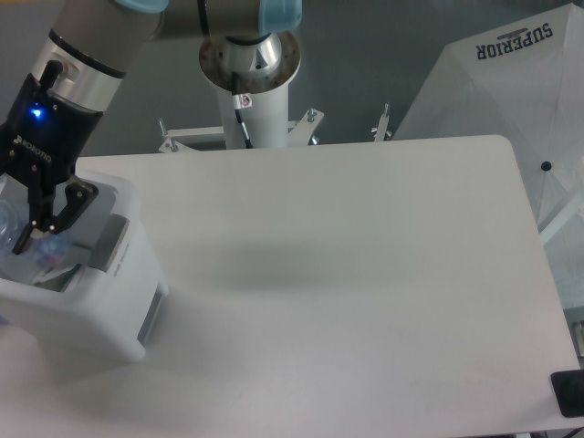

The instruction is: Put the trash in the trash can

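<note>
While gripper [35, 235] hangs over trash can [96, 315] opening, we see fingers [73, 203] partly open, around a bottle. Clear plastic bottle [11, 224] is at can opening, between fingers. Packet: can't make out. Can sits at table [365, 301] left edge.

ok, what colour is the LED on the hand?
Blue: a small lit dot on the black body of the hand, seen from the fixed camera.
</note>
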Robot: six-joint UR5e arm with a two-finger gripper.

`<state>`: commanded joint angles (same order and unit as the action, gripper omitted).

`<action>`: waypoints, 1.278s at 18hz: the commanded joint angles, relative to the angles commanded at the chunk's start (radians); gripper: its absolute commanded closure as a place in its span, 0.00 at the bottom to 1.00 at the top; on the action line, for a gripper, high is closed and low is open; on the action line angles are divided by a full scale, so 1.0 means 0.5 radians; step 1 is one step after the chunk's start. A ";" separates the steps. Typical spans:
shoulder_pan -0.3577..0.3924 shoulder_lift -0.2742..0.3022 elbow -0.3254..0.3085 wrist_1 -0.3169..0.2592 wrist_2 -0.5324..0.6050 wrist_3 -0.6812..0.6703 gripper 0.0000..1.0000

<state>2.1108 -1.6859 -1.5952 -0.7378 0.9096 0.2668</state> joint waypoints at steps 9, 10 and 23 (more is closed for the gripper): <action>0.238 0.129 -0.059 -0.012 0.012 0.089 0.00; 0.309 0.138 -0.049 -0.015 0.012 0.098 0.00; 1.067 -0.095 -0.114 -0.021 0.156 0.742 0.00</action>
<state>2.6444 -1.7333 -1.6520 -0.7486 0.9875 0.6377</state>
